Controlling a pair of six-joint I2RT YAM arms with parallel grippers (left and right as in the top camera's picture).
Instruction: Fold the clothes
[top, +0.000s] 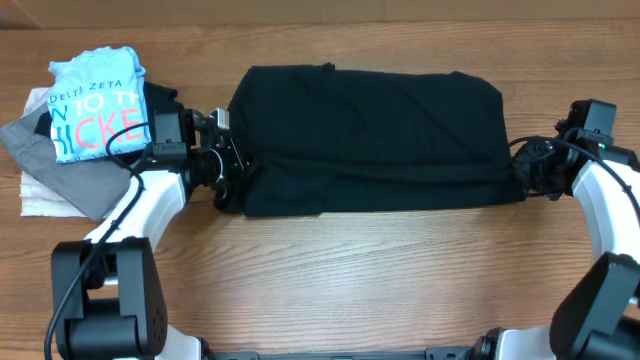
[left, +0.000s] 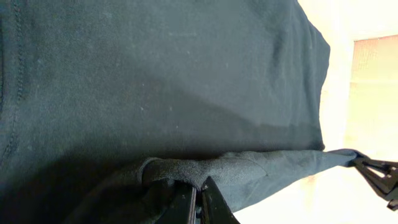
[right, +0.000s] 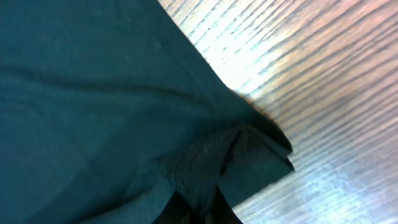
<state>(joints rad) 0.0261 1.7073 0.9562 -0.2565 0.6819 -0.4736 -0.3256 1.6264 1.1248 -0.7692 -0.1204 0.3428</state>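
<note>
Matt black cloth garment (top: 370, 140), wood-grain table (top: 380, 280)

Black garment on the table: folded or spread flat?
Folded over once, apparently: the black garment lies as a wide band, no sleeves showing, with doubled cloth pinched in the left hand and right hand.

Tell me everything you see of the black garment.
The black garment is plain, soft knit fabric with a stitched hem, lying folded into a wide band across the wooden table. Its surface is mostly flat with slight wrinkles. The left gripper pinches its left end and the right gripper pinches its right end, bunching the cloth there.
</note>
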